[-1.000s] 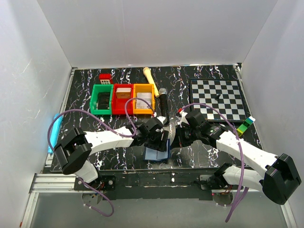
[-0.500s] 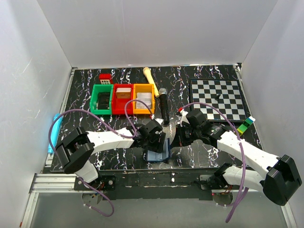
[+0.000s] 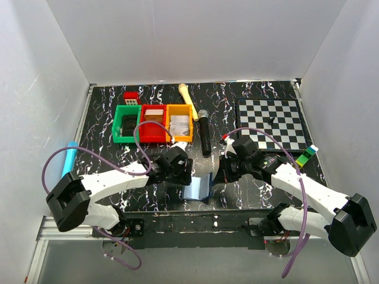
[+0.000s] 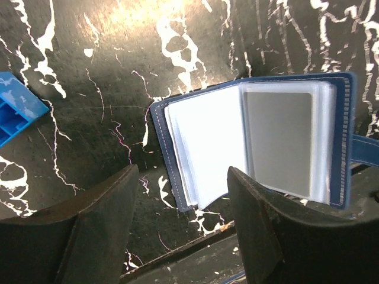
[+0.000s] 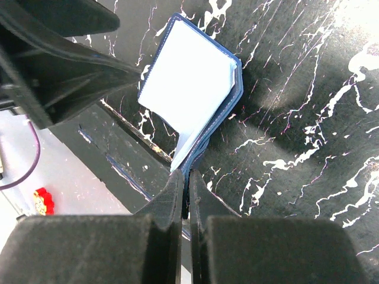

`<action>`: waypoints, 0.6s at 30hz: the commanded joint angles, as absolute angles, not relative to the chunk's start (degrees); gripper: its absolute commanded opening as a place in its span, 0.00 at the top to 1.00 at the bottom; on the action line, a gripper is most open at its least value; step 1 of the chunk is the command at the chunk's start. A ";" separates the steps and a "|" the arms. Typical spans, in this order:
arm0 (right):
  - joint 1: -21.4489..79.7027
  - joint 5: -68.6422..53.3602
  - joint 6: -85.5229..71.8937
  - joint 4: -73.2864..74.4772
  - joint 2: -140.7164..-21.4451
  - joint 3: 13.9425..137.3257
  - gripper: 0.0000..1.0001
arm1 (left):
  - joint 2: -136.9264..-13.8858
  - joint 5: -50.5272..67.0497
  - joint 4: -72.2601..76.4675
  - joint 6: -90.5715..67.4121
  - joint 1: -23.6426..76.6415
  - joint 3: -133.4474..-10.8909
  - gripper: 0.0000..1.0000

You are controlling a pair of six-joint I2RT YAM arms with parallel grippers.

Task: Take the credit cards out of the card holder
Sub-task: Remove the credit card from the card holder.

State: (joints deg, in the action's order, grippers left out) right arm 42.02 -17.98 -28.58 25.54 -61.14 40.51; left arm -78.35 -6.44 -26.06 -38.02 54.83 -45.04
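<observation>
While the right fingers [image 5: 172, 201] pinch tight on one edge of the card holder [image 3: 198, 188], I see it open at the near edge of the bench [image 3: 266, 89], between both arms, with credit cards [image 4: 278, 142] in its clear sleeves. My left fingers [image 4: 106, 213] hang moderately wide over its left half, holding nothing.

Plain white walls [image 3: 195, 35] enclose a black marble-patterned table [image 3: 106, 100], brightly lit from above
</observation>
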 commanded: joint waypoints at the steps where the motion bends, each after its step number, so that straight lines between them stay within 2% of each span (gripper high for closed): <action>1: 42.28 -18.37 -27.95 25.05 -59.94 42.89 0.99 | -72.78 -8.79 -26.81 -36.91 54.58 -45.88 0.38; 5: 42.28 -18.19 -28.04 25.22 -59.85 42.89 0.99 | -70.49 -6.08 -24.36 -36.74 54.49 -46.85 0.37; 8: 42.28 -18.11 -28.04 25.40 -59.85 42.80 0.99 | -70.48 2.43 -18.30 -35.60 54.41 -45.97 0.37; 11: 42.28 -18.10 -27.95 25.40 -59.94 42.71 0.99 | -74.95 7.20 -16.09 -34.90 54.84 -47.19 0.41; 18: 42.28 -17.93 -28.21 25.49 -60.20 42.80 0.99 | -81.91 8.79 -15.30 -34.19 57.39 -49.74 0.42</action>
State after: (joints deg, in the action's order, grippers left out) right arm 42.02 -17.96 -28.51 25.56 -61.10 40.51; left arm -80.47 5.63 -17.30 -35.48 56.03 -47.48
